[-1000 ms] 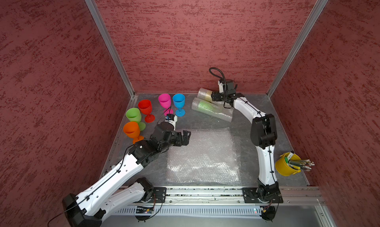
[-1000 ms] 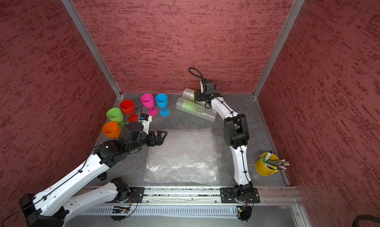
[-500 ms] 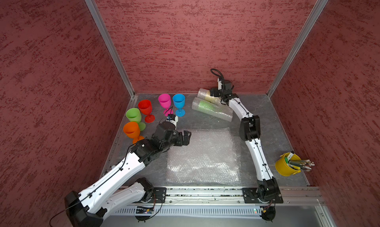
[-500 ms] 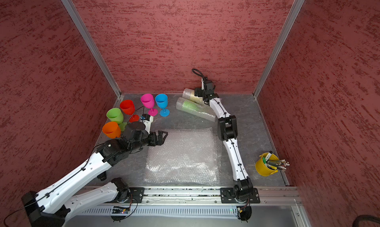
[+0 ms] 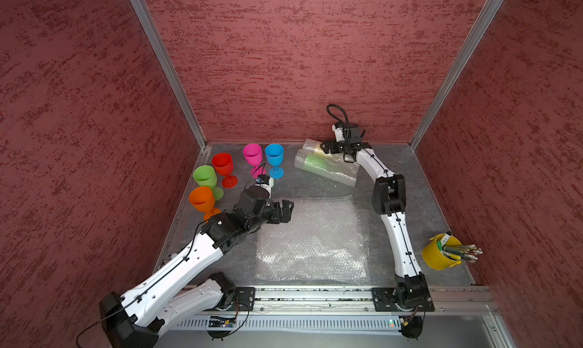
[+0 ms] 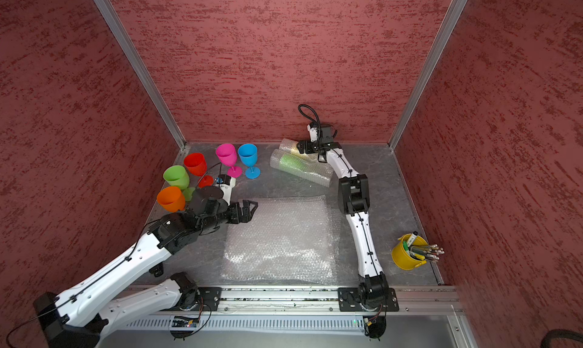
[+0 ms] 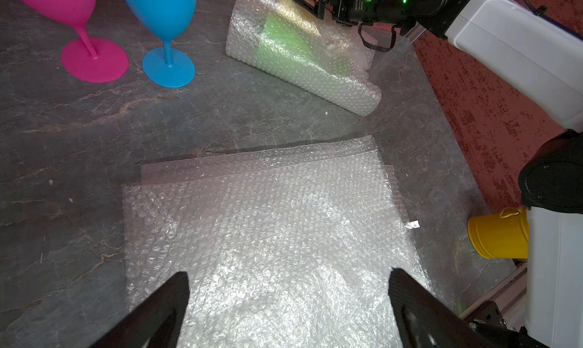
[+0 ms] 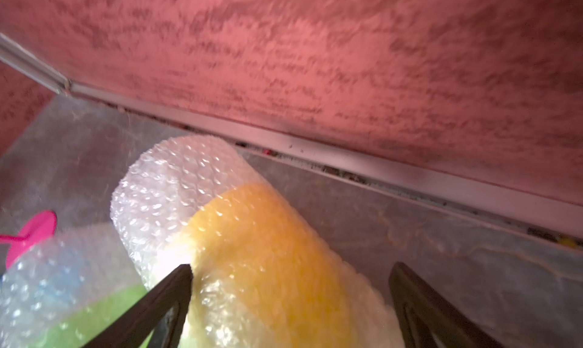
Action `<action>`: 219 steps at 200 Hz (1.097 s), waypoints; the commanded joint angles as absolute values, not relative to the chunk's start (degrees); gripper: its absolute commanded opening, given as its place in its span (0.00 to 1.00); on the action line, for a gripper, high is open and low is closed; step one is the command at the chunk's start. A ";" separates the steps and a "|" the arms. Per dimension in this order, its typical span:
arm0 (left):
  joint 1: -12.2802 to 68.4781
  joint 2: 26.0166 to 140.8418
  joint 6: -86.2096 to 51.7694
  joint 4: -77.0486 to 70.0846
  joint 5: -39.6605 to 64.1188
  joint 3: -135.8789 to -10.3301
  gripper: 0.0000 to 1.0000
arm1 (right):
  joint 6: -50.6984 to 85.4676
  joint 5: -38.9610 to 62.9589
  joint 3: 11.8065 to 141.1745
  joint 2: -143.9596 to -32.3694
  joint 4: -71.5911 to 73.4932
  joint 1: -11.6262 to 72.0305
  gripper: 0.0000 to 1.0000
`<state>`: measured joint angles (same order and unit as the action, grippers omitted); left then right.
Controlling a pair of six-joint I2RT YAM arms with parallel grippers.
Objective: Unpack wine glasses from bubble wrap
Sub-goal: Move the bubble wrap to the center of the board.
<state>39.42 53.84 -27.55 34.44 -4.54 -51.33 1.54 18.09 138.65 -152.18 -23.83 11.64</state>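
Several wine glasses stand at the left: light green (image 5: 205,175), red (image 5: 223,164), orange (image 5: 202,198), pink (image 5: 252,153) and blue (image 5: 274,154). Two bubble wrap sleeves lie at the back. One holds a green glass (image 5: 318,164), the other a yellow glass (image 8: 268,251). My right gripper (image 8: 290,277) is open, its fingers either side of the yellow glass's sleeve (image 5: 310,145), not pressing it. Flat bubble wrap sheets (image 5: 312,239) lie in the middle. My left gripper (image 5: 288,209) hangs open and empty over their far left corner (image 7: 268,220).
A yellow cup of utensils (image 5: 440,251) stands at the right edge, beside the right arm's base. The back wall (image 8: 347,62) runs close behind the yellow glass's sleeve. The green glass's sleeve (image 8: 63,283) touches it on the near side.
My right gripper has come down to the yellow glass's sleeve, and its jaws have opened a little more. That arm's elbow has shifted. The left gripper has barely moved.
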 commanded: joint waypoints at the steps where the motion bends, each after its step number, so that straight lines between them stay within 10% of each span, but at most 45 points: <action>1: 39.37 52.82 -27.42 33.04 -3.83 -51.05 1.00 | -4.60 6.77 134.38 -151.75 -33.63 13.02 0.99; 111: 39.41 53.22 -27.28 32.66 -3.70 -50.89 1.00 | -12.29 6.37 128.39 -150.06 -35.07 13.85 0.99; 219: 37.62 54.01 -28.39 31.64 -1.83 -50.36 1.00 | 20.20 16.21 137.42 -151.77 -45.71 10.40 0.98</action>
<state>38.13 53.87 -27.81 33.01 -2.79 -51.11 11.99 13.89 140.92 -151.04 -35.66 10.92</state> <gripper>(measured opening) 0.996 0.984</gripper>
